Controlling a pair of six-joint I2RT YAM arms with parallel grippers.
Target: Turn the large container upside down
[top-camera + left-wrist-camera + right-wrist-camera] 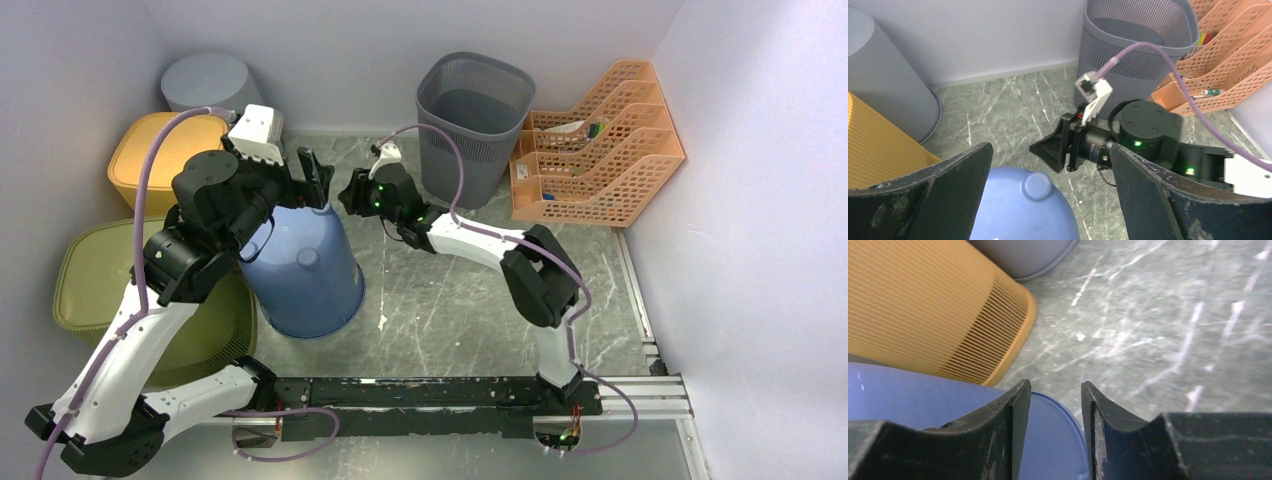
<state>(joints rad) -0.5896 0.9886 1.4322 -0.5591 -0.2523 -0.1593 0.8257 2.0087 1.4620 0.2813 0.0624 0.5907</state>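
The blue container (pixel 305 270) stands on the table with its closed base and a round nub facing up and its wide rim down. It shows in the left wrist view (pixel 1013 215) and the right wrist view (pixel 1058 440). My left gripper (pixel 305 178) hovers just above its far edge, jaws wide open and empty (pixel 1050 150). My right gripper (pixel 348 195) is beside the container's far right edge, jaws partly open with nothing between them (pixel 1054 390). The blue edge lies just below the right fingertips.
A yellow ribbed bin (pixel 165 155), a grey cylinder bin (pixel 205 85) and an olive green bin (pixel 120 280) stand at the left. A grey mesh basket (pixel 475 120) and an orange file rack (pixel 595 145) stand at the back right.
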